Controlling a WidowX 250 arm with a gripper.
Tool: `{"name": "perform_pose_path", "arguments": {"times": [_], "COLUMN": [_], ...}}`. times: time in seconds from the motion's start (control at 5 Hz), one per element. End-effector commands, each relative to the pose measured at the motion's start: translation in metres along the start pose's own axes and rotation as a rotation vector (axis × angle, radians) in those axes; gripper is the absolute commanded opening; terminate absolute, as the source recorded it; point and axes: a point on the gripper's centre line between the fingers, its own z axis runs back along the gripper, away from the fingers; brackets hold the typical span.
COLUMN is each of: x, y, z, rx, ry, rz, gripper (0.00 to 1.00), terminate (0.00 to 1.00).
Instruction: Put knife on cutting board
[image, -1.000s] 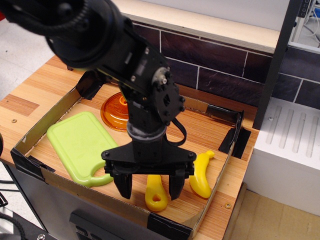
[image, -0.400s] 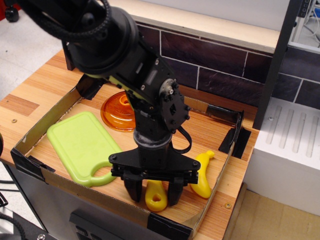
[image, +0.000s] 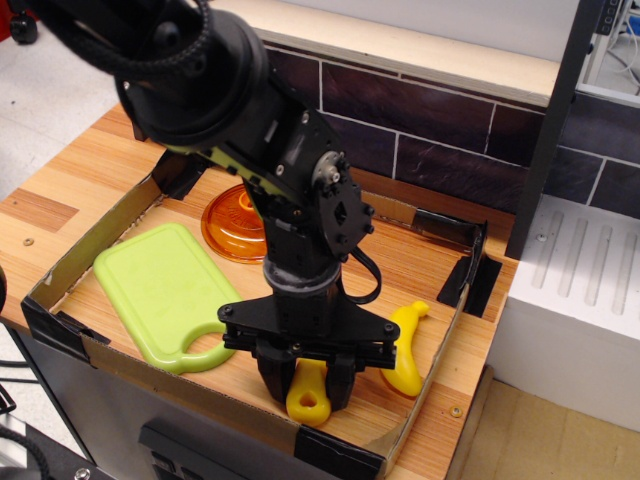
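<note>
- While its white blade is hidden under the arm, the knife shows only its chunky yellow handle with a hole, near the front edge of the cardboard tray.
- Closed from both sides on that handle, the gripper has its two black fingers pressing against it.
- To the left on the tray floor lies the light-green cutting board, flat, its loop handle pointing toward the gripper; knife and board stand apart.
- Just right of the gripper lies a yellow toy banana.
- Behind the board, partly hidden by the arm, sits a round orange lid.
</note>
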Motion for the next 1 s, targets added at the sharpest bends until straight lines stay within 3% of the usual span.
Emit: {"name": "perform_pose_path", "arguments": {"times": [0.0, 0.2, 0.4, 0.8], "x": [0.003, 0.007, 0.017, 0.038], "y": [0.013, 0.027, 0.049, 0.087], "z": [0.055, 0.069, 0.071, 0.076], "rx": [-0.071, -0.105, -0.091, -0.091], "ry": [-0.214, -0.185, -0.121, 0.019], "rz": [0.070, 0.152, 0.402, 0.497], "gripper": [0.00, 0.00, 0.00, 0.00], "terminate": [0.00, 0.00, 0.00, 0.00]}}
